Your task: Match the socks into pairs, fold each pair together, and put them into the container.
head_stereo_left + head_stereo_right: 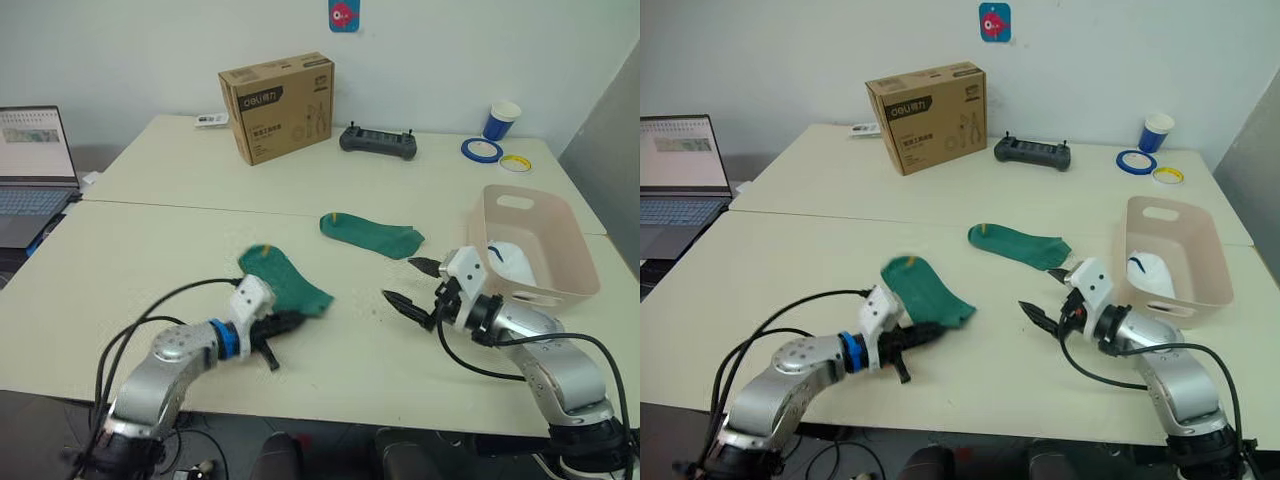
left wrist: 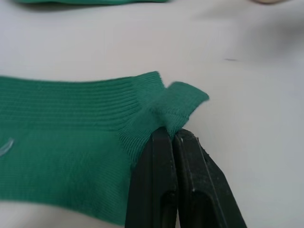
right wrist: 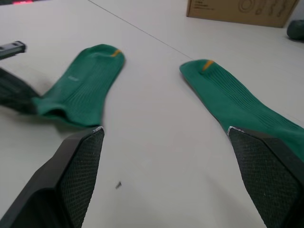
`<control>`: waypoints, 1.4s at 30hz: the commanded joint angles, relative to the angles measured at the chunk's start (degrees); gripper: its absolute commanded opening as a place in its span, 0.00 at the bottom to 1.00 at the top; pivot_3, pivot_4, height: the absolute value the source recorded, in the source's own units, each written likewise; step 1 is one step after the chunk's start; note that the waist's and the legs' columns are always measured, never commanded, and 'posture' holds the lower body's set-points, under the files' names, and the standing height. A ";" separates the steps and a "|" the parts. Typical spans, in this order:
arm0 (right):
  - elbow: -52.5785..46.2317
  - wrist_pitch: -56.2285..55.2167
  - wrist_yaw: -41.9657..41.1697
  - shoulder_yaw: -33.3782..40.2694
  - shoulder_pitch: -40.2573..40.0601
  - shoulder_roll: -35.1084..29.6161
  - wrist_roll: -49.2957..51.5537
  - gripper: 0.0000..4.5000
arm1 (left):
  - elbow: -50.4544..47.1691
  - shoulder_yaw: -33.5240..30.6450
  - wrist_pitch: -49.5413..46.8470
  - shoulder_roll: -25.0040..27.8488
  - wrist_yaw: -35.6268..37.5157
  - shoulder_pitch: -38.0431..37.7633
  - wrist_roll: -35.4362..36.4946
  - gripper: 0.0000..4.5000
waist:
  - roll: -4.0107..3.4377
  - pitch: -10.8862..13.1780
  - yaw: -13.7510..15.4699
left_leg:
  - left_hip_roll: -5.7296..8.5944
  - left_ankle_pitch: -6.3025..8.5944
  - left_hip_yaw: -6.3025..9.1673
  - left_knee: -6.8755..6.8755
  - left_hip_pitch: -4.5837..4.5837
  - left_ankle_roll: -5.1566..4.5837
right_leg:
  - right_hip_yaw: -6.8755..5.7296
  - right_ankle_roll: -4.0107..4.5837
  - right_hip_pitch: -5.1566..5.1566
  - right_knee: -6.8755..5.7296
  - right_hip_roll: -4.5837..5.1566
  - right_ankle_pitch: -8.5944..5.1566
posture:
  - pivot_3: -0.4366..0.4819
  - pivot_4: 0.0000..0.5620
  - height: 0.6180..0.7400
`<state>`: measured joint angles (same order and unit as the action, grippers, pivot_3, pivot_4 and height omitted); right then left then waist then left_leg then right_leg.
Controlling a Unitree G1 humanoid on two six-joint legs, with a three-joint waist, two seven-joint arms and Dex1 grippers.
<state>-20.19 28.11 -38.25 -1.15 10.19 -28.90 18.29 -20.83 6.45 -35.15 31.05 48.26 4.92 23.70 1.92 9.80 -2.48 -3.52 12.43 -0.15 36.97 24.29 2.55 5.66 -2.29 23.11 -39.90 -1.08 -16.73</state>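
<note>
Two dark green socks with orange tabs lie on the table: one near the front left [image 1: 285, 280], the other [image 1: 372, 236] toward the middle. My left gripper [image 1: 298, 321] is shut on the near sock's cuff edge, with the fabric bunched between the fingers [image 2: 164, 152]. My right gripper [image 1: 398, 279] stands open just above the table, to the right of that sock and in front of the other sock [image 3: 237, 102], holding nothing. The pale pinkish container [image 1: 565, 245] sits at the right with a white object [image 1: 510, 262] inside.
A brown cardboard box [image 1: 277, 105], a small white remote [image 1: 211, 120] and a black controller [image 1: 378, 141] stand at the back. A blue cup [image 1: 502, 120] and two tape rolls [image 1: 481, 150] are at the back right. A laptop [image 1: 35, 170] sits far left.
</note>
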 commanded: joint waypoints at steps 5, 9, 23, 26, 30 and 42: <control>-0.54 -0.86 -0.13 2.66 0.48 -0.72 1.14 1.00 | 1.00 5.13 -6.34 -7.40 -1.72 4.34 4.32 0.20 | 0.00 0.00 -0.30 | -0.06 0.00 0.08 -0.02 -0.02 -0.01 | 0.02 -0.02 0.01 0.00 -0.19 0.01 | 0.48 0.27 1.00; -2.18 0.14 -1.16 3.03 -2.61 -2.24 2.03 1.00 | -0.16 4.27 -10.33 -5.11 1.70 5.11 8.32 0.49 | -0.01 0.00 -0.48 | -0.14 0.00 0.19 -0.12 -0.07 -0.01 | -0.04 0.08 0.02 -0.03 -0.30 -0.05 | 0.48 0.27 1.00; -10.33 9.92 -5.29 -5.87 -8.89 -6.89 6.32 1.00 | 27.29 -12.00 9.80 1.57 -3.72 16.11 -0.87 0.99 | 0.00 0.00 -0.57 | -0.11 0.01 0.10 -0.14 -0.17 -0.02 | 0.06 0.16 -0.01 0.03 -0.27 -0.06 | 0.48 0.27 1.00; -6.98 9.92 -3.30 -8.21 -6.91 -5.69 3.99 1.00 | 33.74 -10.38 12.07 1.08 -3.74 18.16 -3.86 0.99 | 0.05 0.02 -0.42 | -0.06 0.01 0.04 -0.10 -0.09 -0.02 | 0.03 0.08 0.01 0.08 -0.18 -0.04 | 0.48 0.27 1.00; -5.89 9.69 -3.52 -9.78 -5.03 -3.96 3.83 1.00 | 34.35 -7.80 11.65 0.38 -0.92 17.63 -4.71 0.99 | 0.07 0.03 -0.35 | -0.08 0.01 0.06 -0.09 -0.03 -0.02 | 0.01 0.05 0.05 0.06 -0.19 -0.02 | 0.48 0.27 1.00; -2.97 7.80 -6.01 -11.70 -2.38 -2.20 3.01 0.38 | 31.84 -7.51 10.96 0.14 1.32 15.34 -5.13 0.28 | 0.06 0.03 -0.25 | -0.08 0.01 0.08 -0.09 -0.03 -0.02 | -0.01 0.05 0.02 0.05 -0.19 -0.02 | 0.48 0.27 1.00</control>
<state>-23.29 37.73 -43.75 -12.76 7.05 -30.94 21.54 13.14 -1.54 -23.45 30.84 48.38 21.21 18.04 1.98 9.83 -2.73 -3.60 12.44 -0.07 36.88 24.25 2.53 5.66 -2.25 23.14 -39.85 -1.27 -16.75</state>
